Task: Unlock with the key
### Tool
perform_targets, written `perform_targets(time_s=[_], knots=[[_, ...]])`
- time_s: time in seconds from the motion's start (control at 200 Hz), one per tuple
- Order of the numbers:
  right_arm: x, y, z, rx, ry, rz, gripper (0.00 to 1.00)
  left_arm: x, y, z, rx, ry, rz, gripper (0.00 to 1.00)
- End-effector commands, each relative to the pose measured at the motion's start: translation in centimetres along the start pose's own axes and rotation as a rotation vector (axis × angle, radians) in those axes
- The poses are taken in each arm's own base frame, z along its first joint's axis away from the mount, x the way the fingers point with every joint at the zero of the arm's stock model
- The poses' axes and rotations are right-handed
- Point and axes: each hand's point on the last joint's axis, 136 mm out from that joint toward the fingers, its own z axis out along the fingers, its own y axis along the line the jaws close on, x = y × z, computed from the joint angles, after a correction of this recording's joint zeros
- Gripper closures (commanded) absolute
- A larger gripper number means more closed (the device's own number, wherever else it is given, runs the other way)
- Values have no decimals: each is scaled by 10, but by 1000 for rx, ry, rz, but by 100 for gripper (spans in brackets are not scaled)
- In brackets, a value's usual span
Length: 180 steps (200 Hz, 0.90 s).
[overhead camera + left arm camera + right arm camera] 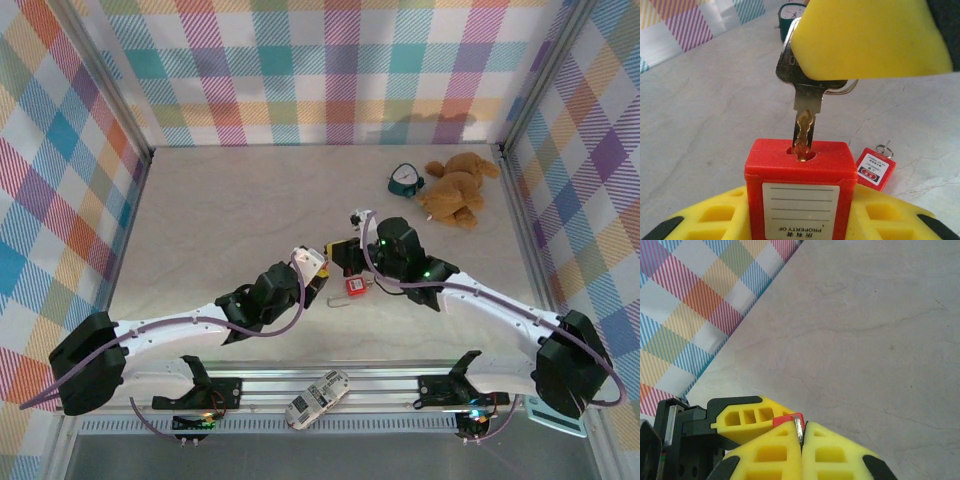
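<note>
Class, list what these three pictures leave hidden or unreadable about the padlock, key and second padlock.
- Key: head covered by a finger of the right pincer, left wrist view; tip buried in the keyhole.
- Padlock: bottom cut off by the frame edge, left wrist view, so locked or not is unknowable.
- Second padlock: print too small, left wrist view.

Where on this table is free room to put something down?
The table is bare on its left half, between the left wall and the left arm, and along the back wall up to the teal object. Crowded: the middle, around the padlock, key and second red padlock, and the far right corner by the plush toy.
</note>
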Motion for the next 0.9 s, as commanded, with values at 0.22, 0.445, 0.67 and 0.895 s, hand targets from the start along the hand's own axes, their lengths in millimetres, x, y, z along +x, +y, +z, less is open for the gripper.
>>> perform_targets(time_s=[0.22,0.445,0.67,0.895], knots=[[84,-8,13,43,303,-1,97,-112,15,-37,-1,-404,-154,75],[99,-7,18,41,352,-24,97,-120,14,-41,16,-435,-159,75],[90,-1,15,32,349,-53,93,-114,7,-35,43,-392,-118,75],[48,-1,-9,74,241,-72,78,-62,-3,-17,59,-216,-47,75]])
